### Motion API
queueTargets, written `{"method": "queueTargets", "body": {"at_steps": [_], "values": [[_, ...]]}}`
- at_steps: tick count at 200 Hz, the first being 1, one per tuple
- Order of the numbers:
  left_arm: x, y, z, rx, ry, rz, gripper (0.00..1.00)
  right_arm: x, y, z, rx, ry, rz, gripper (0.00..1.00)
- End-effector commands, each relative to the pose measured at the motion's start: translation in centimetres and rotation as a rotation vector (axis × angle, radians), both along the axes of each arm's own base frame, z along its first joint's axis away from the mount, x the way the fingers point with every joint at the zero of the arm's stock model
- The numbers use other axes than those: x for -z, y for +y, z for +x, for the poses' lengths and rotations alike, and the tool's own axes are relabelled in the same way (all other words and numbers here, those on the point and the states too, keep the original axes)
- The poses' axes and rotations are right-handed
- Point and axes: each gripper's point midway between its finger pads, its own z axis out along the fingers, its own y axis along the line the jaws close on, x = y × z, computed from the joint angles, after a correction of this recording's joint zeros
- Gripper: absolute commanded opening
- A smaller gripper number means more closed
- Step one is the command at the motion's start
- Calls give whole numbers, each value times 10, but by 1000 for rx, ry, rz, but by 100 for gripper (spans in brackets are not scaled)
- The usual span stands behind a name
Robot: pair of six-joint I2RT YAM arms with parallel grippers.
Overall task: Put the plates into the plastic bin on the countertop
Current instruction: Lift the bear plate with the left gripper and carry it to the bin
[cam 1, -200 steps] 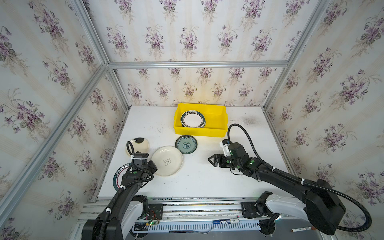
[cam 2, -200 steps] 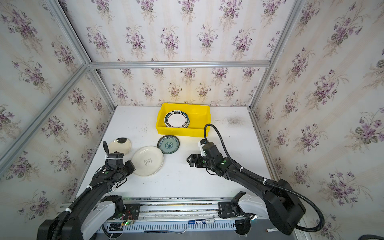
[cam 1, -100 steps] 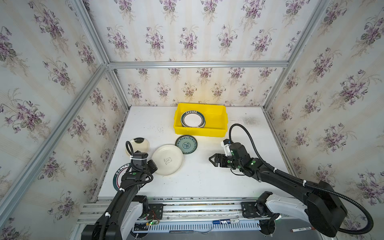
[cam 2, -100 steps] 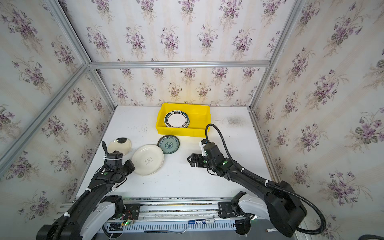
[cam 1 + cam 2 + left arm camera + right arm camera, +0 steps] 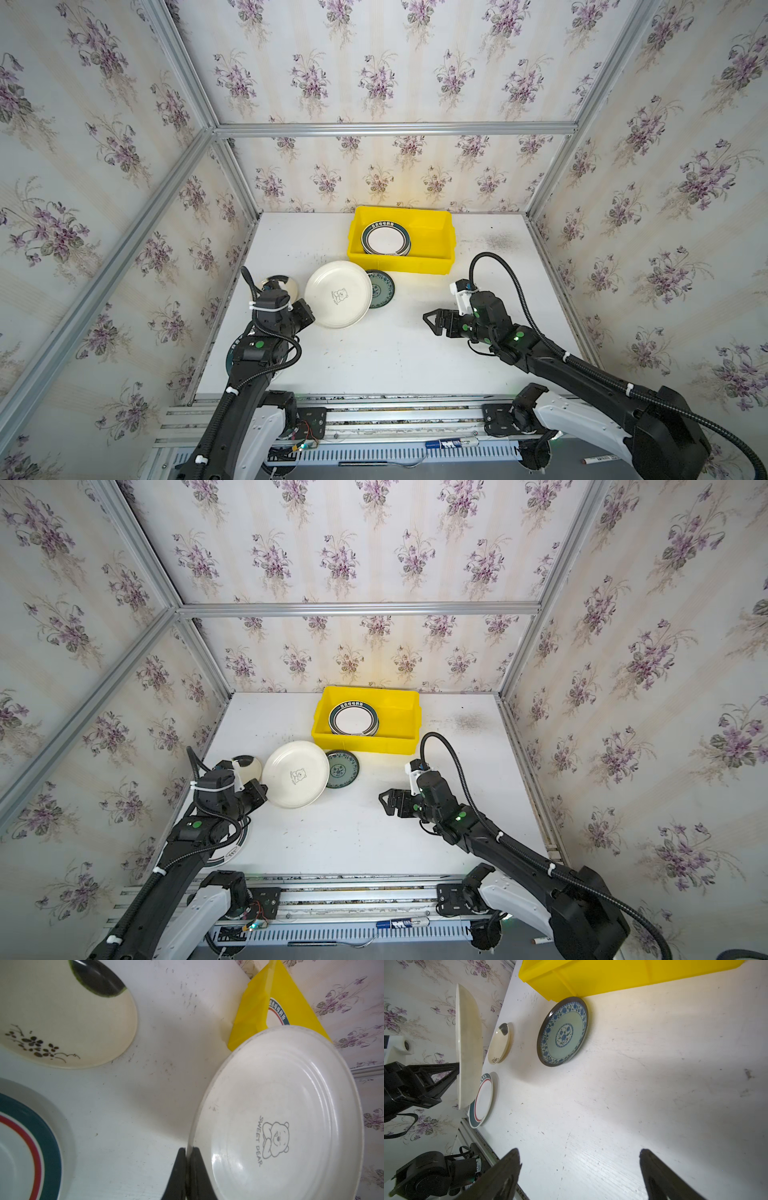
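My left gripper (image 5: 306,318) (image 5: 188,1150) is shut on the near rim of a white plate (image 5: 338,294) (image 5: 291,1115) with a bear print, held above the countertop (image 5: 374,357). The right wrist view shows that plate (image 5: 467,1047) edge-on in the air. A teal floral plate (image 5: 381,289) (image 5: 562,1031) lies just in front of the yellow plastic bin (image 5: 432,249) (image 5: 399,725). Inside the bin lies a dark-rimmed white plate (image 5: 385,240). My right gripper (image 5: 432,323) (image 5: 579,1153) is open and empty, low over bare countertop at the right.
A cream plate (image 5: 284,284) (image 5: 62,1022) with a dark flower sprig lies at the left edge. A white plate (image 5: 232,850) (image 5: 31,1147) with green and red rings lies partly under my left arm. Wallpapered walls close in three sides.
The left gripper has lifted the bear plate off the countertop and carried it toward the bin. The right gripper has opened a little wider and barely moved.
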Motion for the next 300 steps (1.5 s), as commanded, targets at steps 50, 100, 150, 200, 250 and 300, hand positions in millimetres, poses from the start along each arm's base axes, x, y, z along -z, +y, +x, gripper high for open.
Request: {"method": "queueTargets", "body": {"at_steps": [50,100,150,200,250,300], "values": [[-46,-25,49,43,-48,21,0,-25,2,7,-28,-159,21,96],[-72,-47,93,104,-62,29,0,-26,-12,15,68,-234,44,96],[-85,-69,133,134,-76,43,0,-30,-10,10,-7,-239,-21,99],[-96,-93,181,173,-107,74,0,-31,-20,6,1,-232,-41,99],[-87,-92,221,139,-109,200,0,-25,-38,4,51,-227,-101,99],[-73,-96,248,118,-74,371,0,-16,-47,1,90,-183,-104,99]]}}
